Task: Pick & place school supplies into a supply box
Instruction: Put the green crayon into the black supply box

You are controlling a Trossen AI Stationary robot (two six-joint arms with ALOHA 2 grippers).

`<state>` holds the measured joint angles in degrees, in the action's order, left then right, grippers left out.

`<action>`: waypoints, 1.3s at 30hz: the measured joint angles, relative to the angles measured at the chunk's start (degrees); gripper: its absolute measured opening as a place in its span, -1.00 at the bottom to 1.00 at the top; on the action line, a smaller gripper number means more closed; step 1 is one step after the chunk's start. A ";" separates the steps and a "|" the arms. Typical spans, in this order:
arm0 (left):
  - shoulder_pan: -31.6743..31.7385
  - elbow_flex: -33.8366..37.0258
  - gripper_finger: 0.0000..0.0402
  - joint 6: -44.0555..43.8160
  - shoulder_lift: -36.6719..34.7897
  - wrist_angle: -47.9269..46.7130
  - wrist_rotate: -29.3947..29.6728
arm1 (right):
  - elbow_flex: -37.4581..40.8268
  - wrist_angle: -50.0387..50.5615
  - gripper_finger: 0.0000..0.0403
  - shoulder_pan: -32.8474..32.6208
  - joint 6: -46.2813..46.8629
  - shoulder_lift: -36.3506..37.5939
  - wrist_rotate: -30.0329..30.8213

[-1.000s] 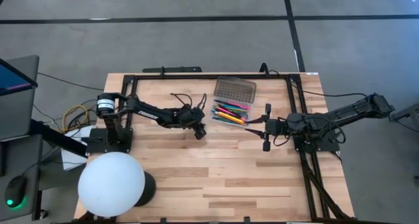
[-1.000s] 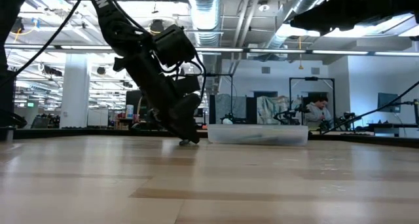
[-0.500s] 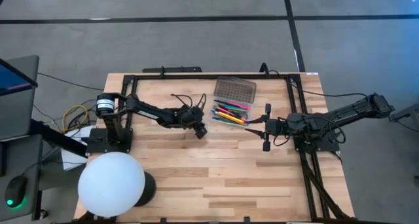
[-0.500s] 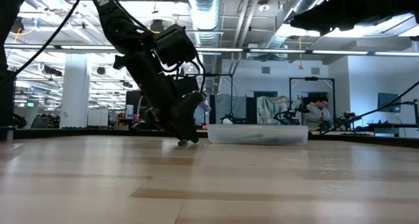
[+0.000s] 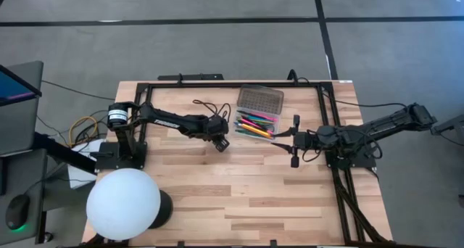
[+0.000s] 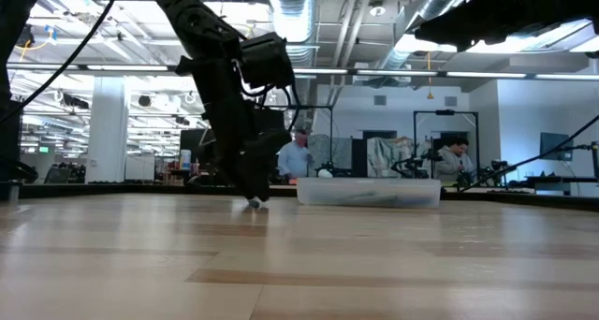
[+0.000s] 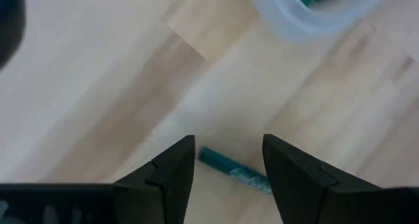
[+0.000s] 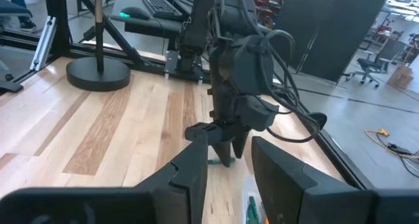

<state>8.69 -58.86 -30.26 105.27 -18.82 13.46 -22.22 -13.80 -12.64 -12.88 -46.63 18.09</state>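
Wooden tabletop [image 5: 217, 190], seen from above, carried the supply box [image 5: 256, 125] with colourful school supplies inside, its dotted lid [image 5: 260, 98] beside it. The left gripper [image 5: 222, 144] hung near the box; the right gripper [image 5: 295, 141] waited opposite, fingers parted. The left wrist view showed open fingers [image 7: 171, 168] straddling a green pen [image 7: 234, 171] on the wood.

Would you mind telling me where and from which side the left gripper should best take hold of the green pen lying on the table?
Probably mid-shaft, from straight above. The green pen lies flat on bare wood just outside the box, and the open left gripper already straddles it. The pen runs from finger to finger, so turning the wrist to close across its thin shaft seems wise.
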 joint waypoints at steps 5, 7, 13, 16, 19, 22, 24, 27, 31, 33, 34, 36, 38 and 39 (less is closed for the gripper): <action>-0.19 -0.08 -0.14 -0.10 0.00 -1.14 -2.96 | -0.02 -0.07 -0.45 0.03 -0.05 -1.57 0.00; -0.29 -0.08 -0.14 -0.20 0.00 -1.70 -3.21 | 0.00 0.09 -0.45 0.18 -0.38 -2.10 -0.02; -0.35 -0.10 -0.14 -0.20 -0.07 -2.08 -3.60 | 0.00 -0.45 -0.45 0.77 -0.59 -2.54 -0.01; -0.37 -0.15 -0.14 -0.20 -0.13 -2.76 -4.36 | 0.00 -0.42 -0.45 0.79 -0.59 -2.54 0.00; -0.64 -0.19 -0.14 -0.20 -0.20 -3.55 -4.57 | 0.00 -0.39 -0.45 0.79 -0.61 -2.54 0.00; -0.83 -0.19 -0.14 -0.22 -0.20 -3.69 -4.61 | 0.00 -0.39 -0.45 0.79 -0.61 -2.54 0.00; -0.94 -0.19 -0.14 -0.55 -0.20 -3.88 -4.61 | 0.00 -0.41 -0.45 0.79 -0.61 -2.54 0.00; -0.99 -0.20 -0.14 -0.85 -0.22 -4.23 -4.60 | 0.00 -0.42 -0.45 0.79 -0.61 -2.54 0.00; -0.99 -0.21 -0.14 2.22 -0.22 -4.67 -4.59 | 0.00 -0.39 -0.45 0.79 -0.60 -2.54 0.00; -0.99 -0.21 -0.14 3.65 -0.22 -4.61 -4.62 | 0.00 -0.39 -0.45 0.79 -0.61 -2.54 0.00; -0.99 -0.21 -0.14 3.90 -0.22 -4.52 -4.62 | 0.00 -0.39 -0.45 0.79 -0.60 -2.54 0.00; -0.99 -0.21 -0.14 4.01 -0.22 -3.98 -4.54 | 0.00 -0.39 -0.45 0.79 -0.61 -2.54 0.00; -0.99 -0.18 -0.14 4.11 -0.22 -3.30 -4.28 | 0.00 -0.39 -0.45 0.79 -0.61 -2.54 0.00; -0.99 -0.16 -0.14 4.19 -0.22 -2.97 -4.20 | 0.00 -0.39 -0.45 0.79 -0.61 -2.54 0.00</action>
<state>7.70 -59.02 -26.06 105.06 -21.79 9.26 -22.22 -14.20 -11.86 -13.50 -49.17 18.09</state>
